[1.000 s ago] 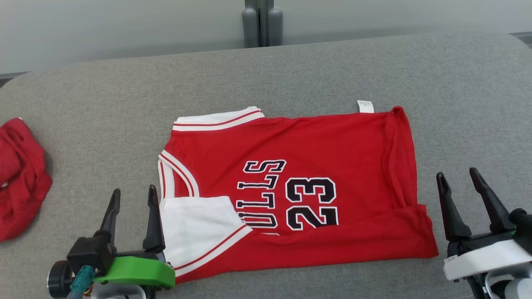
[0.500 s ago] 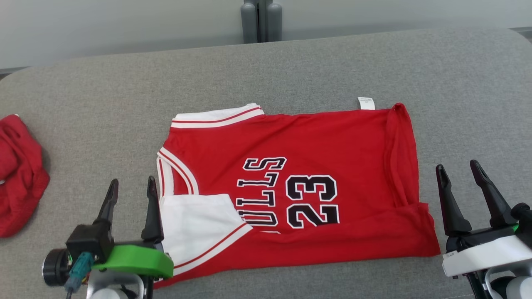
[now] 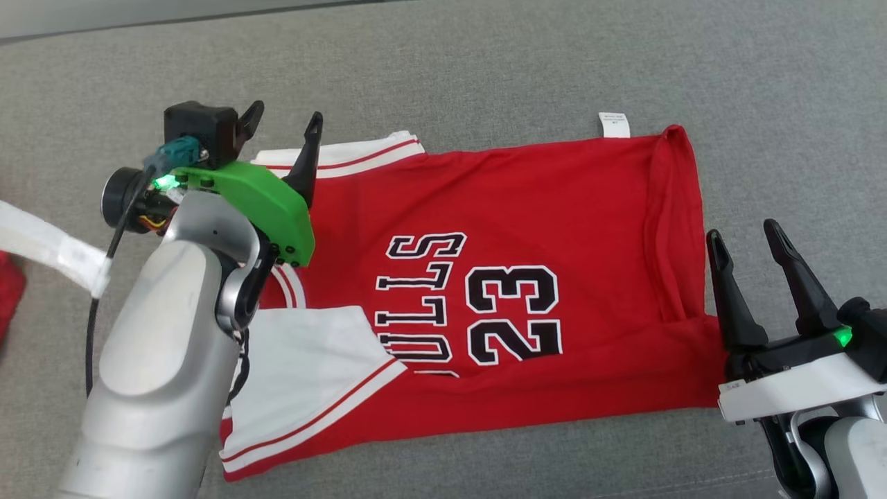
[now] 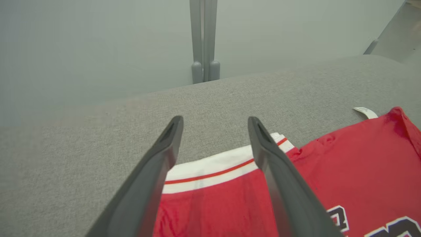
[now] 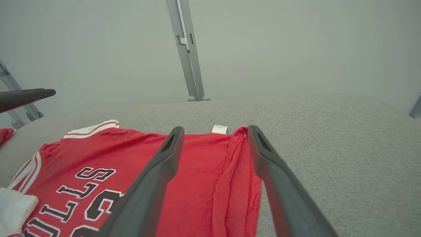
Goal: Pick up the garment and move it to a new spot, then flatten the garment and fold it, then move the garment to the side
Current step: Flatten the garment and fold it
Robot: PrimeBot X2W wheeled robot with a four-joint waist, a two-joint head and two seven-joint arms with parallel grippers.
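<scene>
My left fingers [image 3: 307,156] hang spread as wide as they go, holding nothing, over the far left corner of the red basketball jersey [image 3: 554,229] with white trim and black lettering. The jersey lies mostly flat in the middle of the grey cloth-covered table [image 3: 554,62], with one white panel [image 3: 305,374] turned over at its near left. My right fingers [image 3: 731,298] are just as wide and just as empty, standing just beside the jersey's near right corner, by its rumpled right edge [image 3: 669,229]. I take this to be the reach for a fold. In my left wrist view the white band with its thin red stripe [image 4: 210,171] sits between my fingers. I should come down straddling it, tips touching the table, so I catch every layer and not only the top one. My right side should take the corner past the wrinkle, and I should close only when both sides are seated. Then I would lift low and together, so the cloth neither drags nor skews, and leave the small white care label [image 3: 614,125] alone.
</scene>
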